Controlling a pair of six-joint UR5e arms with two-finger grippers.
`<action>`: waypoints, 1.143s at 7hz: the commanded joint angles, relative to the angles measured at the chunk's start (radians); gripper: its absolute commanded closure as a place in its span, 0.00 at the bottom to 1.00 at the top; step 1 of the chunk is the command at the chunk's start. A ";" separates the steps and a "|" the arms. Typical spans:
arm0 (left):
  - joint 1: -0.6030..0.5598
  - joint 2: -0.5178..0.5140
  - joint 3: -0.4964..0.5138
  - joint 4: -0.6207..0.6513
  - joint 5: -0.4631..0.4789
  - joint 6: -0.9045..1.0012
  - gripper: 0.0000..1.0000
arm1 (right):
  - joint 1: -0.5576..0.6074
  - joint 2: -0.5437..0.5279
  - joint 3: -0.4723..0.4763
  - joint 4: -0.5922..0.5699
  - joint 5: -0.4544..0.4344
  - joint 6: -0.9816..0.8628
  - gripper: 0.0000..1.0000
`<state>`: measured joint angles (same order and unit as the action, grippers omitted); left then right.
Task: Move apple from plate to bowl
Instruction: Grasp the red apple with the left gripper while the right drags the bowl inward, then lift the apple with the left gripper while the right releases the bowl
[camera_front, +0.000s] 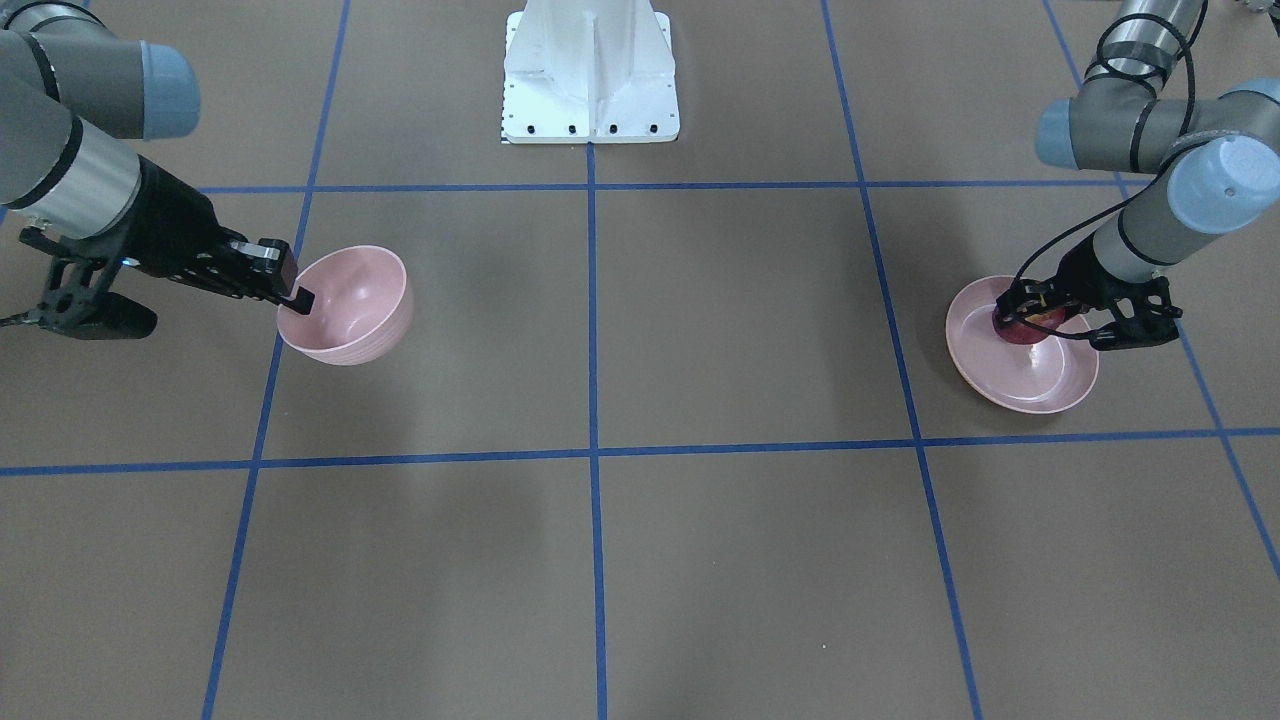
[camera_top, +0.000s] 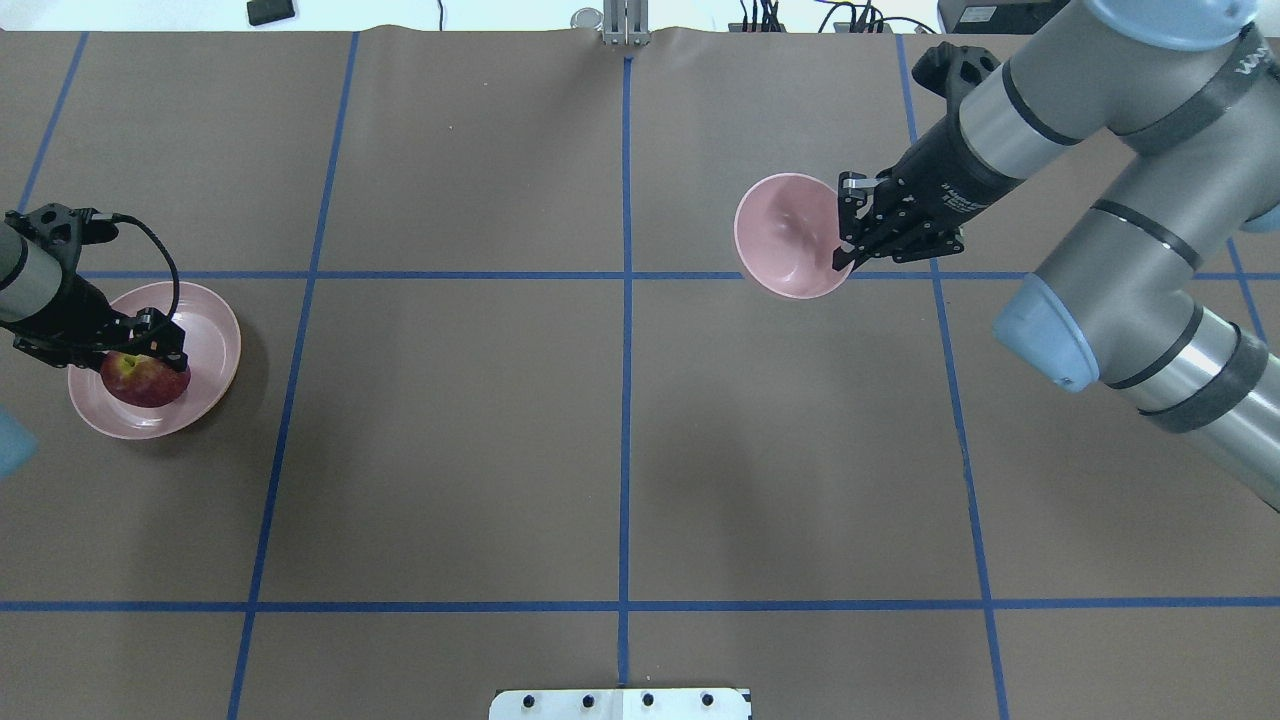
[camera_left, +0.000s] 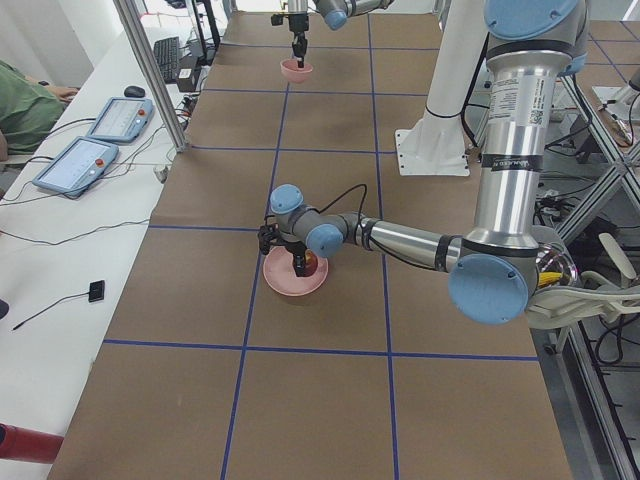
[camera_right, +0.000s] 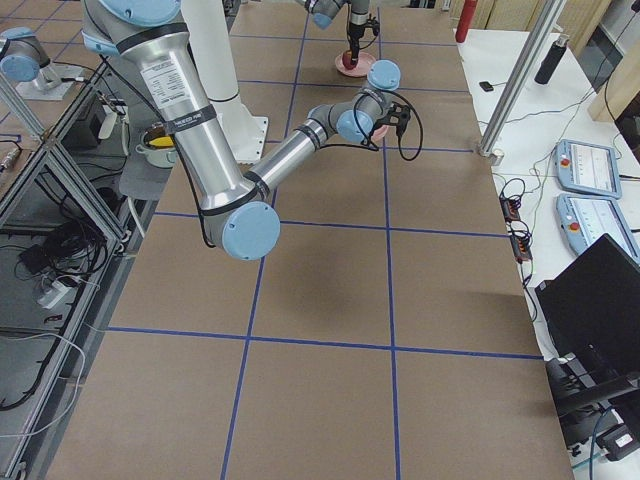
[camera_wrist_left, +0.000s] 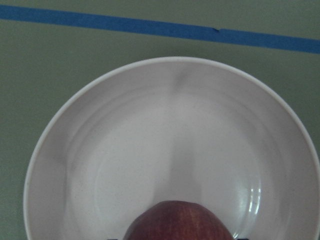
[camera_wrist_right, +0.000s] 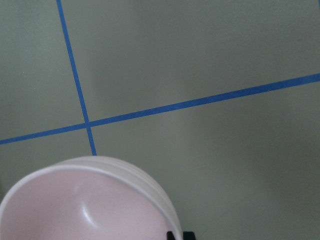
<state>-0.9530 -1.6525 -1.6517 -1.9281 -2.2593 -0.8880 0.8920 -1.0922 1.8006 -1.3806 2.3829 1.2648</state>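
Observation:
The dark-red apple (camera_top: 145, 383) sits over the wide pale-pink plate (camera_top: 215, 330) at the table's left end. My left gripper (camera_top: 152, 352) is closed around the apple from above. In the left wrist view the apple (camera_wrist_left: 177, 222) fills the bottom centre over the plate (camera_wrist_left: 150, 125). Whether the apple touches the plate I cannot tell. My right gripper (camera_top: 845, 255) is shut on the rim of the small deep pink bowl (camera_top: 785, 240) and holds it tilted. One finger (camera_front: 300, 299) is inside the bowl (camera_front: 360, 300). The bowl (camera_wrist_right: 75, 210) is empty.
Blue tape lines divide the brown table into squares. The robot's white base plate (camera_front: 590, 80) stands at the middle of the robot's side. A side bench with control tablets (camera_left: 100, 140) and a metal post (camera_left: 150, 70) runs along the far side.

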 joint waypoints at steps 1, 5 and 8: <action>-0.003 -0.109 -0.077 0.219 -0.005 0.000 1.00 | -0.085 0.076 -0.051 -0.035 -0.085 0.004 1.00; -0.006 -0.332 -0.160 0.547 -0.025 -0.005 1.00 | -0.169 0.296 -0.347 -0.028 -0.171 -0.013 1.00; -0.007 -0.382 -0.158 0.547 -0.049 -0.068 1.00 | -0.197 0.336 -0.475 0.056 -0.208 -0.030 1.00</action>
<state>-0.9599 -2.0203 -1.8103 -1.3820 -2.3006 -0.9407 0.7072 -0.7640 1.3729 -1.3739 2.1849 1.2398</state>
